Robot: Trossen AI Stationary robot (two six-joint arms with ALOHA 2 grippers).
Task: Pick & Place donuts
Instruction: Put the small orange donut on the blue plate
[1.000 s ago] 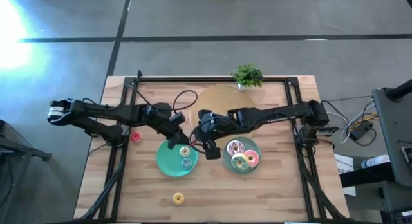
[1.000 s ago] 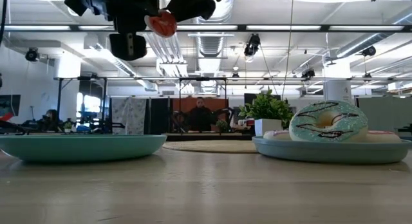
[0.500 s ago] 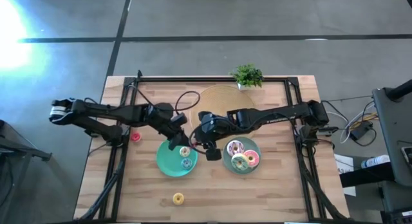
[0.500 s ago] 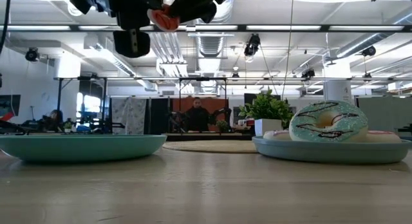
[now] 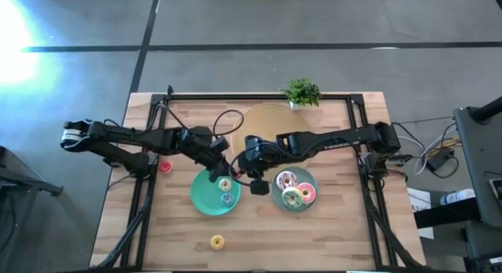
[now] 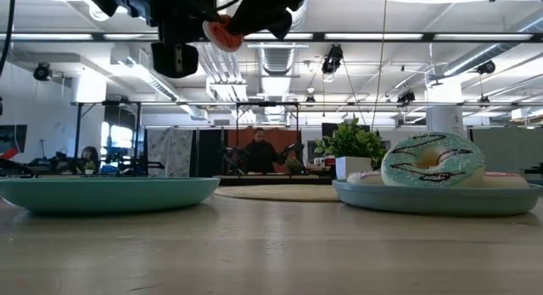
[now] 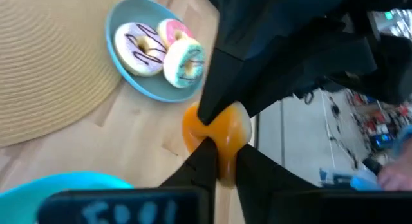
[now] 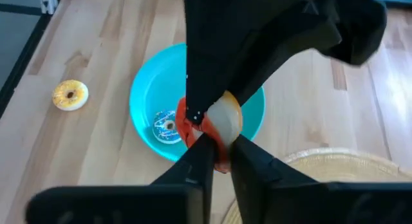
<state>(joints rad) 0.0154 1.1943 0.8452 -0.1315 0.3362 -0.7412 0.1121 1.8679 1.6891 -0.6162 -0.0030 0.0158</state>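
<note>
A small red-orange donut (image 6: 222,32) hangs high above the table, between my two grippers. They meet over the far edge of the left teal plate (image 5: 205,201). My left gripper (image 5: 222,167) reaches in from the left and my right gripper (image 5: 238,169) from the right, and both are shut on the donut. A cream donut (image 5: 225,184) and a blue donut (image 5: 227,198) lie flat on that plate. The right plate (image 5: 276,196) holds three larger donuts: green-iced (image 5: 292,198), pink (image 5: 307,193) and white sprinkled (image 5: 286,180). A yellow donut (image 5: 216,242) lies on the bare wood near the front. My left gripper pinches one side of the red-orange donut's ring (image 7: 220,158) between its two fingers (image 7: 201,167). It comes roughly level from the table's left. The donut is lifted clear of the plate. My right gripper pinches the opposite side of the same ring (image 8: 215,152) between its two fingers (image 8: 196,163). It comes slanting down from the table's right. The donut stands on edge between the two holds, clear of everything below.
A big round tan mat (image 5: 271,124) lies at the far middle, with a small potted plant (image 5: 301,92) behind it. A black frame runs along the table's edges (image 5: 362,171), and a red piece (image 5: 165,166) sits at the left rail. Bare wood lies at the front.
Both grippers have stayed together above the left plate's far edge. The red-orange donut between them has shifted slightly and turned a little, still high above the table.
</note>
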